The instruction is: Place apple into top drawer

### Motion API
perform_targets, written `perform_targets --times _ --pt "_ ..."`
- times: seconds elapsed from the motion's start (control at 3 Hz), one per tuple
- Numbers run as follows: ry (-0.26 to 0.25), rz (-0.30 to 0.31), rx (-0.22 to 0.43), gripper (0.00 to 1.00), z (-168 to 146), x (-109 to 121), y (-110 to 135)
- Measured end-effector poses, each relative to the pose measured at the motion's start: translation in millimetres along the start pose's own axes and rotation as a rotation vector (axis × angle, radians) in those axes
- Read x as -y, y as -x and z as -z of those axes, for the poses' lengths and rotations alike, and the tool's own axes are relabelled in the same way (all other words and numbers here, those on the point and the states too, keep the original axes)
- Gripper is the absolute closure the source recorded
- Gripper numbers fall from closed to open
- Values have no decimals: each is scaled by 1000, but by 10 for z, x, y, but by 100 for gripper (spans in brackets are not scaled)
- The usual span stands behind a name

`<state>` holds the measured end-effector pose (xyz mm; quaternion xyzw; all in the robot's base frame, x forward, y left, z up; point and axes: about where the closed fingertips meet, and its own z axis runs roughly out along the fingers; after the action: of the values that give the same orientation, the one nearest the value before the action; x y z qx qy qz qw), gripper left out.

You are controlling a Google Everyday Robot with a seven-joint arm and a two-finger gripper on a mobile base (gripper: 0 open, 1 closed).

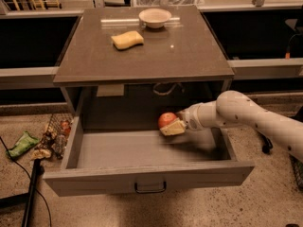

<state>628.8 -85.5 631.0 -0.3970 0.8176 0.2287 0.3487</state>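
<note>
The top drawer [147, 178] is pulled wide open below the brown table top; its grey front panel carries a small dark handle [150, 187]. My gripper [171, 125] reaches in from the right on a white arm and is letting go of the red-orange apple [166, 119]. The apple is in the drawer, near the back and right of the middle.
A yellow sponge [127, 39] and a pale bowl [155, 17] sit on the table top [189, 56]. A wire basket of packets [56, 135] and a green packet [22, 144] lie on the floor at the left. A dark pole [29, 193] stands at the lower left.
</note>
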Motion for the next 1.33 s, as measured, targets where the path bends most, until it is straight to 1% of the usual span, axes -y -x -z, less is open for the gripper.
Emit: perform_targets --times 0.33,0.67,1.0,1.33 --pt "12 -10 -2 35 -83 65 -63" --pt "12 -11 -2 12 -87 74 -72" --pt "-31 -8 -7 0 51 133 -120" --pt "-94 8 -11 0 293 143 -112"
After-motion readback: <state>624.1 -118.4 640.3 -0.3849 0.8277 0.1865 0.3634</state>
